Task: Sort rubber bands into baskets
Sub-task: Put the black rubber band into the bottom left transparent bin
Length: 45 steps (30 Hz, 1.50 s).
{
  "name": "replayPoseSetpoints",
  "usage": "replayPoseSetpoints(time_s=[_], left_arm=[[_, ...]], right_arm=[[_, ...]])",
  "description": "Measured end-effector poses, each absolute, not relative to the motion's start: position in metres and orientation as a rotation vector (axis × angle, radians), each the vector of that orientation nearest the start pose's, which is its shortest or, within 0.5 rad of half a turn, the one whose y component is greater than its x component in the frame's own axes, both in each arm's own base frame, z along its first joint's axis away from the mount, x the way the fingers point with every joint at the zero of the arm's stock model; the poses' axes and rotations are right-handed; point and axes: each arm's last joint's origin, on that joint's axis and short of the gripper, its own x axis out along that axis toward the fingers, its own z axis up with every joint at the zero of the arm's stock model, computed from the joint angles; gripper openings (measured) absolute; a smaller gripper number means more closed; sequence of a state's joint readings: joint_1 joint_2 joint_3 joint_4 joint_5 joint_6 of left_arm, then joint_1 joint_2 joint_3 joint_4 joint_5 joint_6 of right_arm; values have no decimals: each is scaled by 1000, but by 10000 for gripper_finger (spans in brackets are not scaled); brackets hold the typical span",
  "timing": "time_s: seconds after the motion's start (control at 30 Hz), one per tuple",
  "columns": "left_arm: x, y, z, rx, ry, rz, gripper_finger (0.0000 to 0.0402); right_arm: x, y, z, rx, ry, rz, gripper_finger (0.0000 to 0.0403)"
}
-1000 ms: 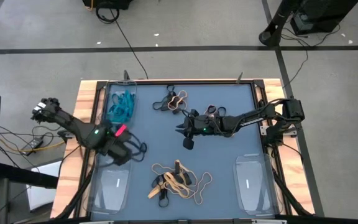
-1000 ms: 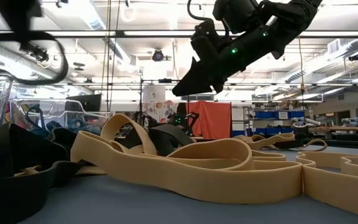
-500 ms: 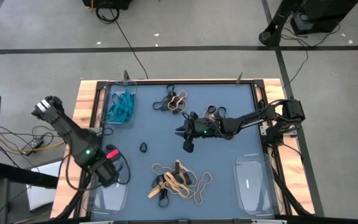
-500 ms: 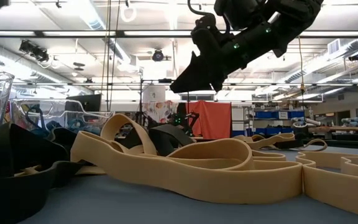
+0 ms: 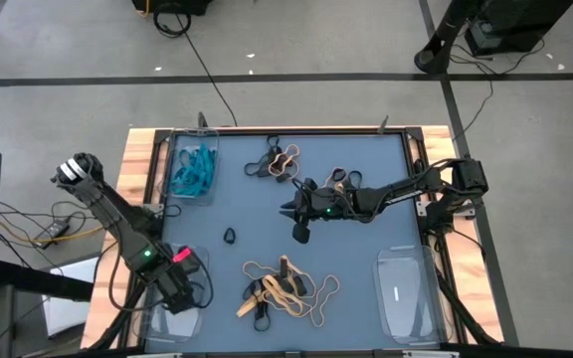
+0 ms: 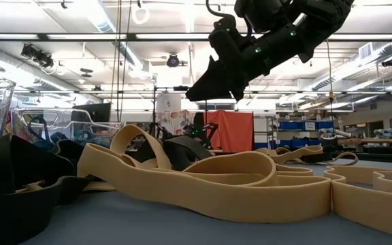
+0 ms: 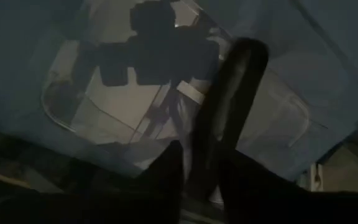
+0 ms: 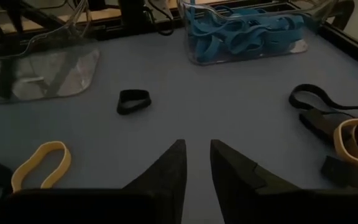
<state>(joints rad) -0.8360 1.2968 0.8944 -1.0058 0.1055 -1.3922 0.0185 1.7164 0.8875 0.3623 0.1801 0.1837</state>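
- The left arm's jaws [image 7: 201,162] point down with a black rubber band [image 7: 232,93] running out from between them; I cannot tell whether they clench it or have let go.
- The left wrist view shows that band. In the high view it shows beside the left gripper [image 5: 177,293].
- Below the band lies a clear rectangular plastic tray [image 7: 104,106], which stands at the tabletop's front-left corner [image 5: 195,320].
- The right arm's jaws [image 8: 197,155] stand a little apart and hold nothing.
- The high view places the right gripper [image 5: 296,217] over the middle of the blue tabletop [image 5: 366,249]. The low view shows it raised well above the surface [image 6: 199,92].
- A lone black loop [image 8: 133,101] lies ahead of it, between the centre and the left edge [image 5: 230,237].
- A second clear tray [image 5: 180,149] at the far-left corner holds teal-blue rubber bands [image 5: 193,171], seen closer from the right wrist [image 8: 241,34].
- A heap of tan and black bands [image 5: 286,288] lies near the front edge, filling the low view [image 6: 216,177].
- Smaller mixed clusters [image 5: 279,159] lie near the far edge.
- Another clear tray [image 5: 404,288] stands at the front-right corner.
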Motion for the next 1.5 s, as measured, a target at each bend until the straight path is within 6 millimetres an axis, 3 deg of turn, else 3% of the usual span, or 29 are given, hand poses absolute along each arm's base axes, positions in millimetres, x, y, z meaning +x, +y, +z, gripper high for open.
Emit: replayPoseSetpoints(time_s=[0.13,0.27,0.43,0.6,0.7,0.93,1.07,1.5], left_arm=[[138,-155,221,-561,1589,326,166],[147,-152,234,-598,1580,304,195],[163,-142,267,-502,1447,283,193],[179,-117,296,-417,1254,427,182],[190,-97,301,-393,1191,501,174],[213,-56,278,-290,1264,559,166],[224,-41,263,-251,1259,480,166],[229,-16,201,-218,1216,340,166]], right_arm=[[354,1,181,131,449,-200,85],[354,1,181,131,449,-202,85],[354,1,181,130,454,-203,85],[353,1,179,126,473,-217,84],[352,1,178,125,482,-217,84],[351,1,175,119,517,-222,83],[349,0,173,111,540,-240,83],[348,0,172,106,562,-246,83]])
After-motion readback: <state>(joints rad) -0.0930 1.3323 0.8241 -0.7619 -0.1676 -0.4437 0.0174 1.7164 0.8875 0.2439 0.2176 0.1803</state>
